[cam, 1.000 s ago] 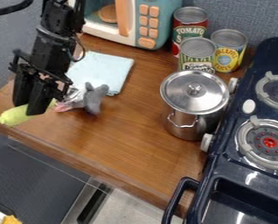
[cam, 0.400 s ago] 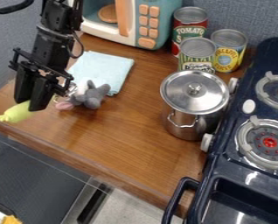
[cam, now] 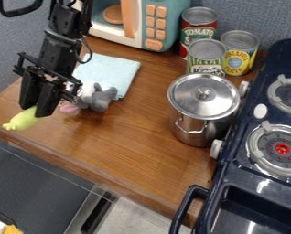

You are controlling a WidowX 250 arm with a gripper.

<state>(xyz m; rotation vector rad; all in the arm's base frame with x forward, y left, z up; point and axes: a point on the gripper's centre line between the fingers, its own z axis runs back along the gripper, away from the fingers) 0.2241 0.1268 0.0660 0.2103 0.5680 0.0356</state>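
So the claw [cam: 36,111] is shifting a bit to the right in the camera view compared with a second ago, and the yellow-green toy [cam: 21,119] is going along with it. The claw is partly closed, its two fingers pinching the upper end of that toy, with the rest poking out down and to the left. It's sitting over the left part of the bench [cam: 123,132], near the front edge; can't tell if it's touching the wood.

The gray plush [cam: 100,99] is changing too. Earlier it's showing one gray ear sticking up, and now it's turned so more of the gray side is showing, with its pink part moving slightly up and right. It's lying just to the right of the claw, by the lower part of the light blue cloth [cam: 111,68].

Everything else is staying put: lidded pot [cam: 194,132], three cans [cam: 203,54], toy microwave [cam: 155,23], dark blue stove [cam: 234,176].
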